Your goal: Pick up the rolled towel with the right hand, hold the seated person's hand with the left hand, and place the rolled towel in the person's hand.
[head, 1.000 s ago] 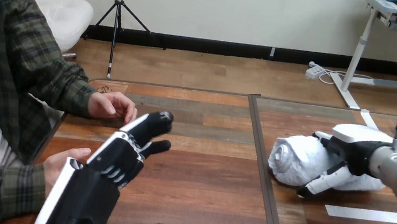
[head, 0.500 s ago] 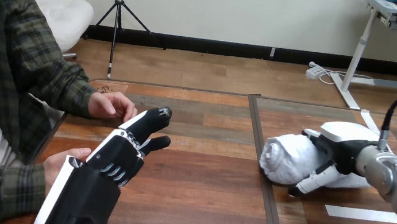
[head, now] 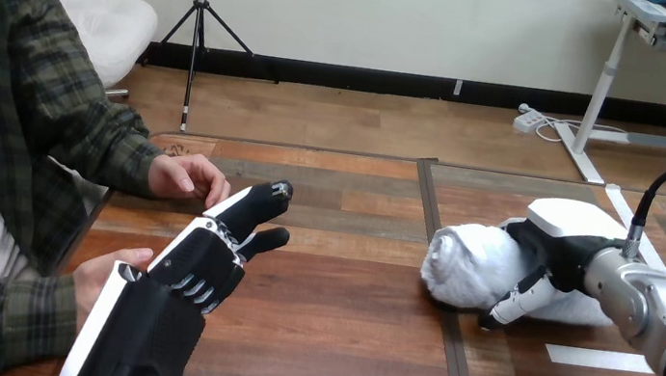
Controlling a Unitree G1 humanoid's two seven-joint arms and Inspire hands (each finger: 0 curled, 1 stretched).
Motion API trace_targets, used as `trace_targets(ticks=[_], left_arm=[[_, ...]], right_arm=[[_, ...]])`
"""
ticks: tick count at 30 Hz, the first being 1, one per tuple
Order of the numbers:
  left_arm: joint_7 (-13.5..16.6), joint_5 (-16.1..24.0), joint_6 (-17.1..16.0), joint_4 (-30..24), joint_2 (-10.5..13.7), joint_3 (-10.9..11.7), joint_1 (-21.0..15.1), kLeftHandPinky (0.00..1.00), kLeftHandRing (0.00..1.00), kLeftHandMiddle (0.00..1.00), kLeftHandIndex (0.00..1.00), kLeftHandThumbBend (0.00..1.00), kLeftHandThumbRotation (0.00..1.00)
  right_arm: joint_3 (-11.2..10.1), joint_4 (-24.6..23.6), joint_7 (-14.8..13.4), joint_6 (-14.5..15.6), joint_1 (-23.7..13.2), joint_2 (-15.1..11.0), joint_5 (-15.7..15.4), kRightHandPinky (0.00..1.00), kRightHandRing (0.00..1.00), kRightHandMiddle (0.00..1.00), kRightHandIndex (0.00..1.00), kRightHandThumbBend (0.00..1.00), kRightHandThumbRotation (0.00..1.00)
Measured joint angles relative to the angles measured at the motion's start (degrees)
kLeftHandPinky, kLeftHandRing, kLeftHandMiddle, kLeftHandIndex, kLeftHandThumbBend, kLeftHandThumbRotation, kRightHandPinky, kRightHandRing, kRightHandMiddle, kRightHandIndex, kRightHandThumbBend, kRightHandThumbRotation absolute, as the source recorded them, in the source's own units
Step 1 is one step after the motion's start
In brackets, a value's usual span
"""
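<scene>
Person's lower hand (head: 107, 273): palm up at the left edge of the brown wooden tabletop (head: 340, 325), just beside the back of the left hand; I cannot tell whether they touch.
Person's upper hand (head: 185, 176): loosely curled on the tabletop, just beyond the left hand's fingertips.
Black-and-white left hand (head: 201, 263): released, fingers straight, holding nothing.
Rolled white cloth towel (head: 473, 263): just right of the tabletop's seam, long axis across the view, spiral end facing left.
Right hand (head: 553, 256): over the towel's right part, fingers still nearly open, starting to close round it.
Key relation: the person's hands lie well apart to the towel's left, so the carry probably runs leftward along the roll's axis.
</scene>
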Motion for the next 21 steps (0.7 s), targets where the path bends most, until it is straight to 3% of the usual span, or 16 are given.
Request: trace_targets(ticks=[9, 21], left_arm=[[0.0, 0.0, 0.0, 0.0, 0.0, -0.2, 0.0, 0.85, 0.91, 0.89, 0.83, 1.0, 0.39], [-0.6, -0.9, 0.0, 0.0, 0.0, -0.3, 0.0, 0.85, 0.91, 0.89, 0.83, 1.0, 0.37]], right_arm=[[-0.8, 0.0, -1.7, 0.5, 1.1, 0.6, 0.9, 0.46, 0.45, 0.49, 0.49, 0.86, 0.02], [-2.7, 0.0, -3.5, 0.4, 2.4, 0.7, 3.6, 0.43, 0.41, 0.43, 0.44, 0.82, 0.0]])
